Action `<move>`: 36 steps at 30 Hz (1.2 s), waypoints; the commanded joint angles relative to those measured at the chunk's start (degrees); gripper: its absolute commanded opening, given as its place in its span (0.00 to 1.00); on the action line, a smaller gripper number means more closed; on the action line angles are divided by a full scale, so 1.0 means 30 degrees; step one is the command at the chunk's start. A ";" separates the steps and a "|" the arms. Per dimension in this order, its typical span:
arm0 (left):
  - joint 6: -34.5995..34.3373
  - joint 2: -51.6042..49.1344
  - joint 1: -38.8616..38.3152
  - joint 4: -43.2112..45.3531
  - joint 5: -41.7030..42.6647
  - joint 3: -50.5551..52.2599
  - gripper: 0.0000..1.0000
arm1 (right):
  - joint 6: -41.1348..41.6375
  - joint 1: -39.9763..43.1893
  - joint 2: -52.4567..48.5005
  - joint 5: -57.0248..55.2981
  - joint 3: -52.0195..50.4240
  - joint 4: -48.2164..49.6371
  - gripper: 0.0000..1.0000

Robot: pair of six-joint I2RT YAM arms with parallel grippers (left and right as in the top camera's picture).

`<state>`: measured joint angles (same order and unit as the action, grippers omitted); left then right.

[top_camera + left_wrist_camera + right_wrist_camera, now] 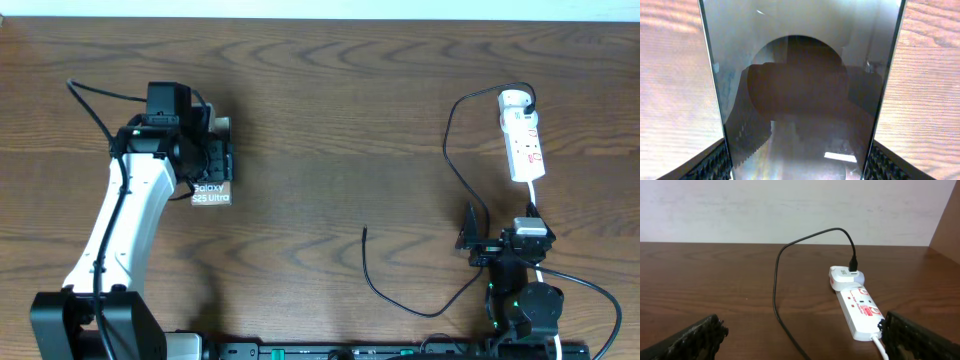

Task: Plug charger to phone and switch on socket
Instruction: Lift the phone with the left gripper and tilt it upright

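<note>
The phone point(211, 193) is held above the left of the table, its white lettering showing below my left gripper point(208, 160). In the left wrist view the phone's glossy face point(800, 100) fills the space between the ribbed pads point(715, 165), which press its two long edges. The white socket point(523, 135) lies at the far right, with the charger's plug in its far end point(854, 265). From there the charger cable point(447, 140) loops down the table to a free tip point(365, 231). My right gripper point(498, 222) stands open just short of the socket's near end point(860, 315), holding nothing.
The socket's white lead point(533, 205) runs back under my right gripper. Bare brown wooden table point(330, 120) stretches between the two arms. A pale wall point(790, 210) rises behind the table's far edge.
</note>
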<state>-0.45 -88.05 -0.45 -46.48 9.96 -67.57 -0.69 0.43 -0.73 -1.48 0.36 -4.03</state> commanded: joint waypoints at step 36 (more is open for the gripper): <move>-2.9740 0.0386 0.2718 0.3752 2.2454 -0.0627 0.07 | -0.0226 0.0168 0.0095 0.0036 -0.0015 -0.0080 0.99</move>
<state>-77.67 -88.05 7.40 -35.55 69.32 -67.57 -0.69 0.43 -0.73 -1.48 0.36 -4.03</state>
